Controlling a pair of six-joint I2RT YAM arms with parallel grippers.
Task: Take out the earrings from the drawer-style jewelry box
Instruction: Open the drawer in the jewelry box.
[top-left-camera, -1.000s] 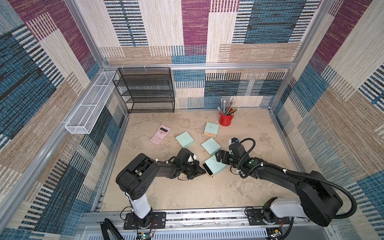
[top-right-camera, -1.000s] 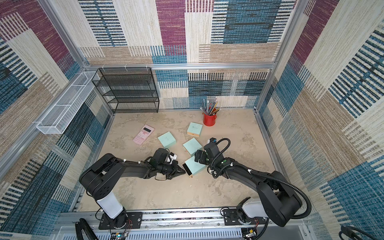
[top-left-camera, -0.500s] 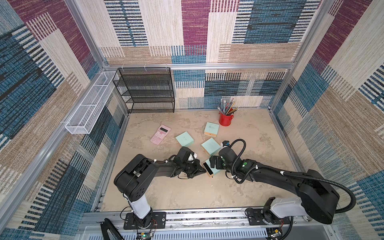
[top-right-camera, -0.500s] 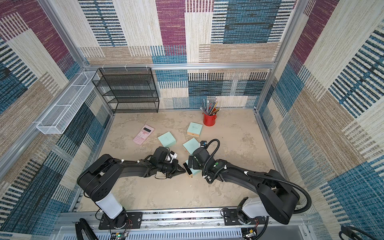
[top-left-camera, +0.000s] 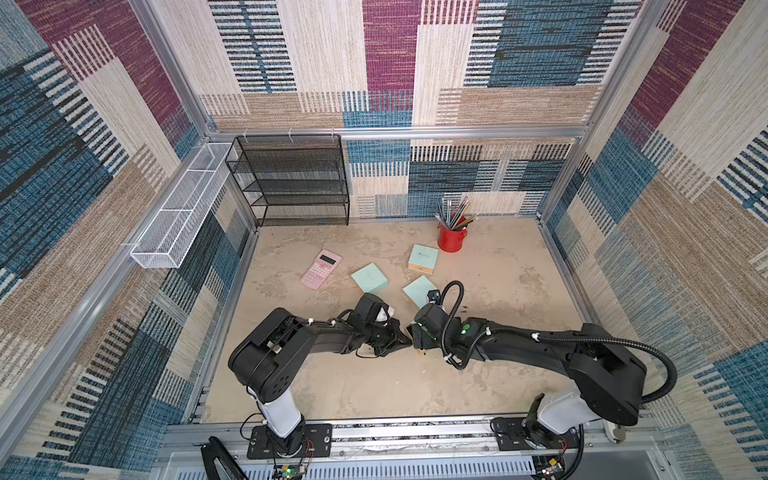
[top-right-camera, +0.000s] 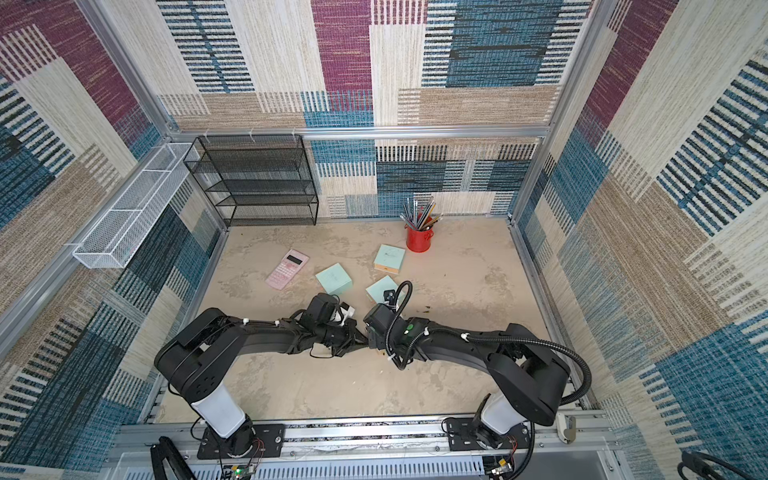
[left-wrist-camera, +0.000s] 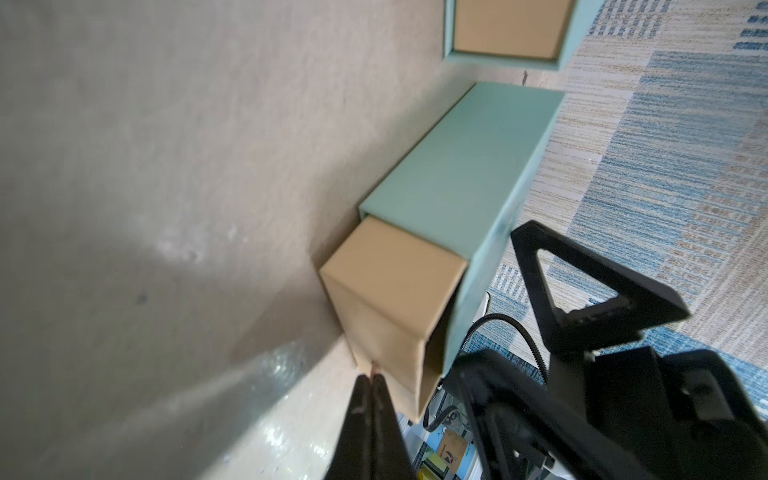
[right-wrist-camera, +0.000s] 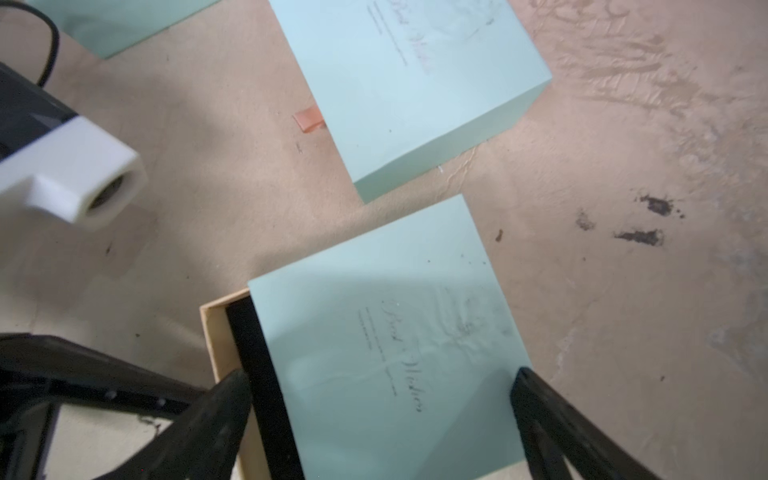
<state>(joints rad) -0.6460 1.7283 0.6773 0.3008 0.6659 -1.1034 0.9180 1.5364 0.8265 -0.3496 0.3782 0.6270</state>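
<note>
Near the front middle of the surface (top-left-camera: 374, 386), right where the two arms met, sat the jewelry box (right-wrist-camera: 386, 353), mostly hidden under the right arm in both top views, so the wrist views were the ones to go by. Its outside was a flat mint-green sleeve (left-wrist-camera: 453, 166) with thin dark script lettering on top and a patch of wrinkled finish beside the lettering. The tan drawer (left-wrist-camera: 390, 270) stood partway out on the left arm's side, and only a narrow strip of black lining (right-wrist-camera: 249, 353) showed inside it. Honestly couldn't make out the earrings anywhere in that strip, so couldn't say where they were. One tiny whitish speck (right-wrist-camera: 439, 168) lay on the surface by the corner of the neighbouring box (right-wrist-camera: 415, 83), but I couldn't tell what it was.

As for the arms, the left claw (left-wrist-camera: 371, 380) was pressed together right at the drawer's front face, with a sliver of reddish tab (left-wrist-camera: 375, 368) pinched at the tips. The right claw (right-wrist-camera: 382, 374) was spread wide, one finger on each side of the sleeve: one over the exposed drawer end, the other just at the sleeve's far edge; couldn't tell if either actually touched.

Further back sat a third box (top-left-camera: 370, 279), a fourth box (top-left-camera: 423, 257), a pink calculator (top-left-camera: 321, 269) and a red cup of pencils (top-left-camera: 452, 241).
</note>
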